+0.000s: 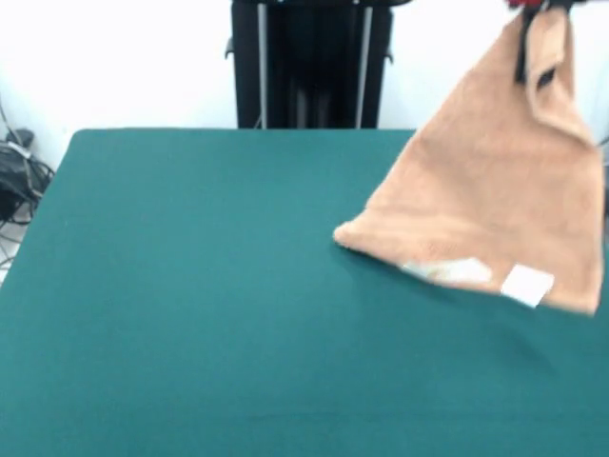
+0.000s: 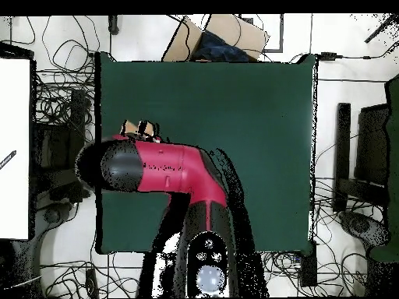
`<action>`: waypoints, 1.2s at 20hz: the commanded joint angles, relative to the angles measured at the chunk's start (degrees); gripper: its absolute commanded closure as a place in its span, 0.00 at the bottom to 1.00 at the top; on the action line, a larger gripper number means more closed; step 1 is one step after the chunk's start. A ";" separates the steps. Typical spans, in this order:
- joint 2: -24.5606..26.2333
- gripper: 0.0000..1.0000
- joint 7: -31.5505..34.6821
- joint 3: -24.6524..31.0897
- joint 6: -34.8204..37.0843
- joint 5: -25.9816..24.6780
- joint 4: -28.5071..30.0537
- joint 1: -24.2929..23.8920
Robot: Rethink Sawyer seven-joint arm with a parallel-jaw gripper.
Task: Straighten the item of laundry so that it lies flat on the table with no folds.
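At the upper right of the front view the gripper (image 1: 535,13) is clamped on a fuzzy tan towel (image 1: 495,190), hanging in a tapered drape over the smooth dark-green table (image 1: 190,286).

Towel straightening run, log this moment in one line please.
gripper: shut on towel | towel: lifted by corner, hanging, lower edge near table | flat: not yet

The gripper (image 1: 538,8) is cut off by the front view's top edge, but its grip on the towel can be seen. From overhead, the arm (image 2: 156,167) hides nearly all of the towel (image 2: 140,127). The towel's lower edge and white tags (image 1: 526,284) are blurred.
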 commanded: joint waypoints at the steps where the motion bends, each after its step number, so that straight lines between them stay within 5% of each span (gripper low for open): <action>1: 5.38 1.00 7.58 1.22 -3.19 -2.98 3.93 -0.22; 12: 14.54 1.00 -2.46 8.51 -6.38 -3.42 -0.71 -8.99; 24: 17.41 1.00 -2.95 13.01 -5.64 -5.84 -2.43 -14.13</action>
